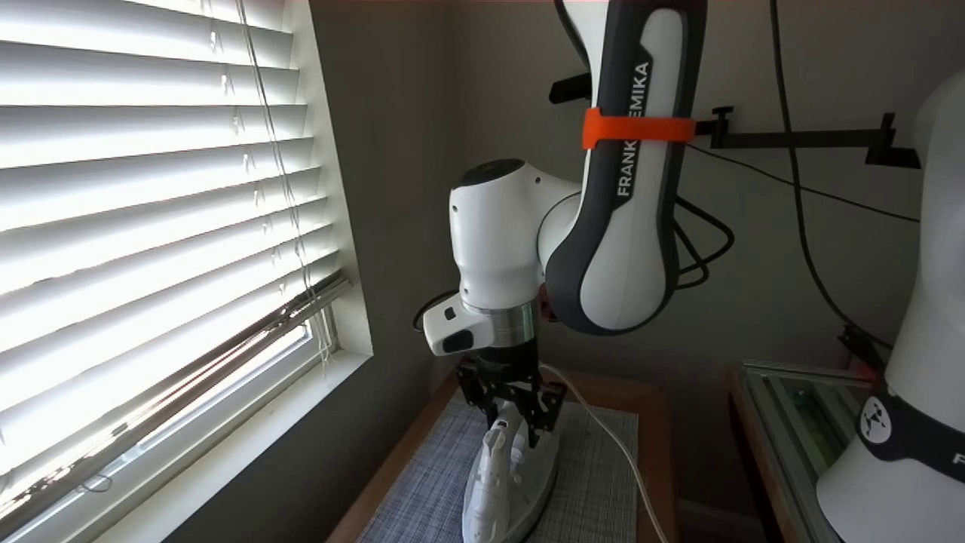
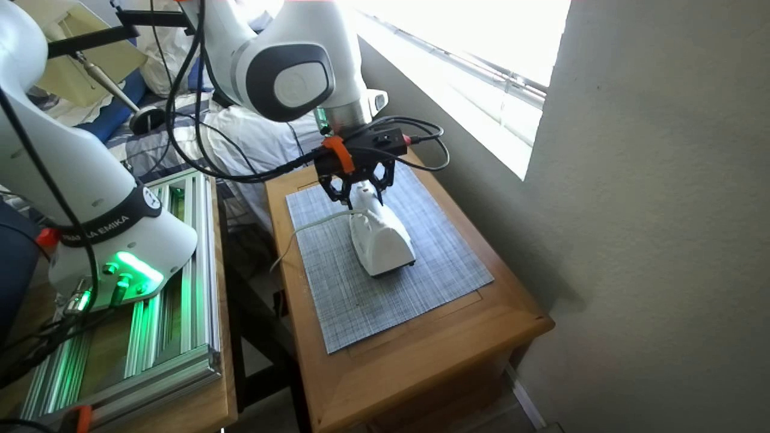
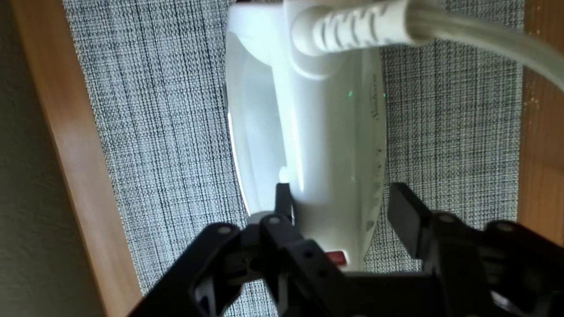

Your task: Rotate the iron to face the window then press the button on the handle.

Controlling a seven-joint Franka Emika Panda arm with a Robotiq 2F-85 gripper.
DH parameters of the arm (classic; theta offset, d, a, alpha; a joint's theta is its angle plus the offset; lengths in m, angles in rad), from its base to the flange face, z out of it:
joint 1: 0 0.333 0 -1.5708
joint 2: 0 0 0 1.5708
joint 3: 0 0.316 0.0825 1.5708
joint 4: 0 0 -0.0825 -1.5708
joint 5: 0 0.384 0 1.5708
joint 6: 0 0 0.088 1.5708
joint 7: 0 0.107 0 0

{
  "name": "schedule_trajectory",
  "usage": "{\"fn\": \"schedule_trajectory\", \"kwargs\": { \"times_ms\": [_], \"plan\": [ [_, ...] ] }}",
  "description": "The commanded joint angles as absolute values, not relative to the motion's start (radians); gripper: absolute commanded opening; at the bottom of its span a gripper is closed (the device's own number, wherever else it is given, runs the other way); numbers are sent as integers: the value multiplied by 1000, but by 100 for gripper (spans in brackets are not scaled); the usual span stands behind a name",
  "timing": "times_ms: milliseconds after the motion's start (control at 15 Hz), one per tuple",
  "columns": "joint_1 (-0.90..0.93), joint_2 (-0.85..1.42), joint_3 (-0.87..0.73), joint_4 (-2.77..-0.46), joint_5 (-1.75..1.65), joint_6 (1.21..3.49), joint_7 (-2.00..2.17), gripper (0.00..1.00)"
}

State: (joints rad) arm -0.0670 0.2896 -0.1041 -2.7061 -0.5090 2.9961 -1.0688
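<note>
One white iron sits flat on a grey woven mat, lying lengthwise along it. Its handle runs down the middle of the wrist view, with a small red patch at the lower end and a pale cord leaving from the upper end. The gripper straddles the handle from above, its two fingers spread to either side. In the wrist view the finger on the left lies just beside the handle, and I cannot tell whether they touch; the one on the right stands apart, with a gap between.

Under the mat is a wooden table, whose border shows around it. The cord runs over the table's edge on the side near the robot's base, which glows green low down and stands on metal rails. The white arm hangs over the iron, an orange strap around one of its links.

On the opposite side of the table is the window, bright behind white slatted blinds, with a white sill below. In an exterior view a bed with checked covers shows behind the table, and near it a lamp with a yellow shade.
</note>
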Motion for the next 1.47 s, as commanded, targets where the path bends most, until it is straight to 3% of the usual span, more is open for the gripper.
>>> {"fn": "schedule_trajectory", "kwargs": {
  "times_ms": [0,200,267,333,400,467,1400],
  "plan": [
    [-67,326,-114,-2680,-527,3025,-1082,39],
    [-64,331,-118,-2671,-530,3023,-1079,42],
    [-66,332,-116,-2671,-528,3023,-1080,35],
    [-65,332,-119,-2670,-529,3022,-1079,21],
    [-61,330,-123,-2669,-530,3018,-1074,13],
    [-61,327,-124,-2669,-527,3015,-1070,11],
    [-111,182,-36,-2696,-327,2821,-986,11]
  ]
}}
